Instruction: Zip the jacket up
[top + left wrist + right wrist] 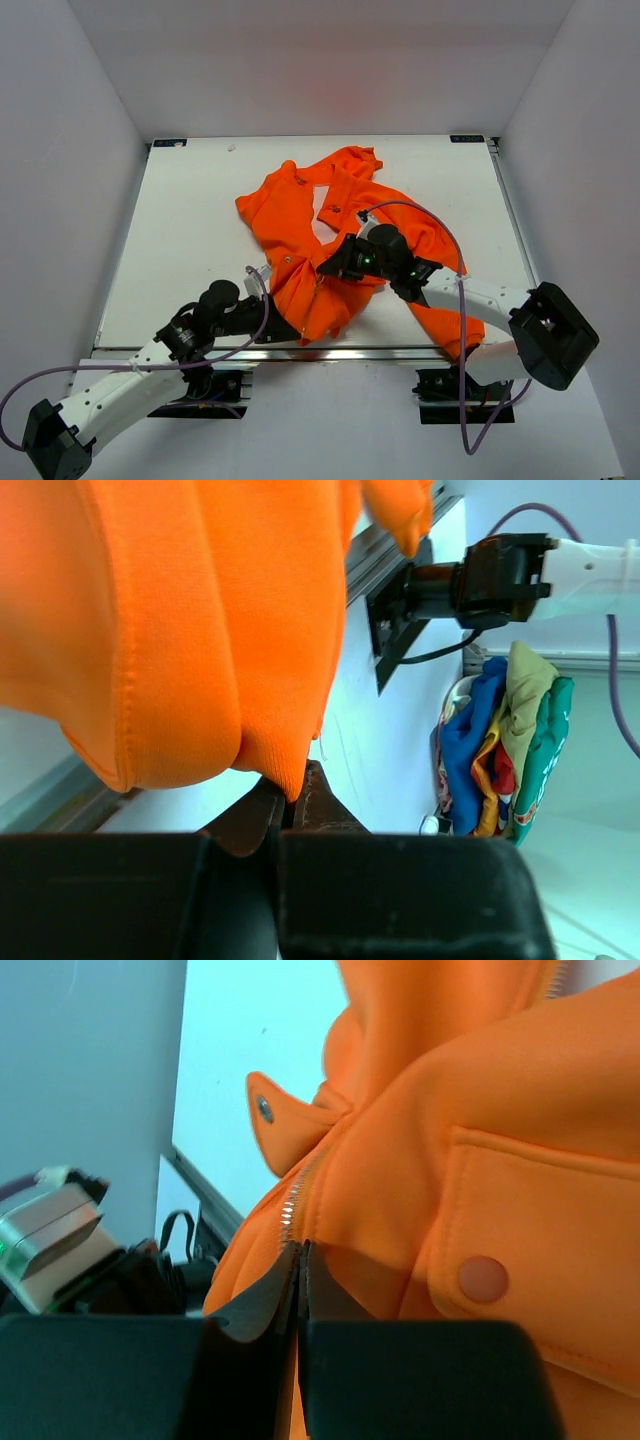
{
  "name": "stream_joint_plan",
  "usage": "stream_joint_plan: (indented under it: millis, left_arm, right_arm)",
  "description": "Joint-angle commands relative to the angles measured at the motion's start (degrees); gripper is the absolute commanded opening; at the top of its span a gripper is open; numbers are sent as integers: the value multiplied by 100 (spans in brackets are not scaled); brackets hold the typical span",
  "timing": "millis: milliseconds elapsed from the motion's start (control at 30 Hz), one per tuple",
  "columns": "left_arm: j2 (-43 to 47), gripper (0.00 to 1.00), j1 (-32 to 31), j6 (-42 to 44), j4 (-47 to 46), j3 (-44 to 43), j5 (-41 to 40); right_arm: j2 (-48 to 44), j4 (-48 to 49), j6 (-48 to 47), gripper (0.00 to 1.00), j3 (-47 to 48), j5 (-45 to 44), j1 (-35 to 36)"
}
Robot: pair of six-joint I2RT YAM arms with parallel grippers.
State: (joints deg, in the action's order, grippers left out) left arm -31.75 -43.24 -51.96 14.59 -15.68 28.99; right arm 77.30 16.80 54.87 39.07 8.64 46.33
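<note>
The bright orange jacket (300, 215) lies crumpled on the middle of the white table (180, 240), collar at the far side, one sleeve (450, 330) reaching the near edge. My left gripper (288, 331) is shut on the jacket's bottom hem (270, 750) at the near edge; in the left wrist view its jaws (288, 792) pinch a fold of orange fabric. My right gripper (330, 264) sits on the jacket's front. In the right wrist view it (302, 1250) is shut at the lower end of the silver zipper teeth (290, 1210); the pull itself is hidden. A flap pocket with a snap (483, 1278) lies beside it.
A metal rail (330, 353) runs along the table's near edge. White walls enclose the table on three sides. A pile of coloured clothes (510, 750) lies off the table beyond the right arm's base (500, 575).
</note>
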Motion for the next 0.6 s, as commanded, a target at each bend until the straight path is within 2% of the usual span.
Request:
stream_joint_plan:
  millis: [0, 67, 167, 267, 567]
  left_arm:
    - [2, 0, -79, -24, 702, -83, 256]
    - [-42, 0, -79, 11, 799, -198, 107]
    - [-86, 0, -79, 2, 782, -339, -104]
    - [-191, 0, -79, -94, 651, -365, -139]
    - [-552, 0, -79, -156, 326, -716, -271]
  right_arm:
    - [-162, 159, -1001, 0, 426, 531, -185]
    - [-433, -202, -1600, 0, 313, 822, -185]
    - [-829, -581, -1804, 0, 23, 884, -177]
    - [-980, -634, -1673, 0, -171, 911, -159]
    - [-646, -423, -980, 0, -478, 1482, -106]
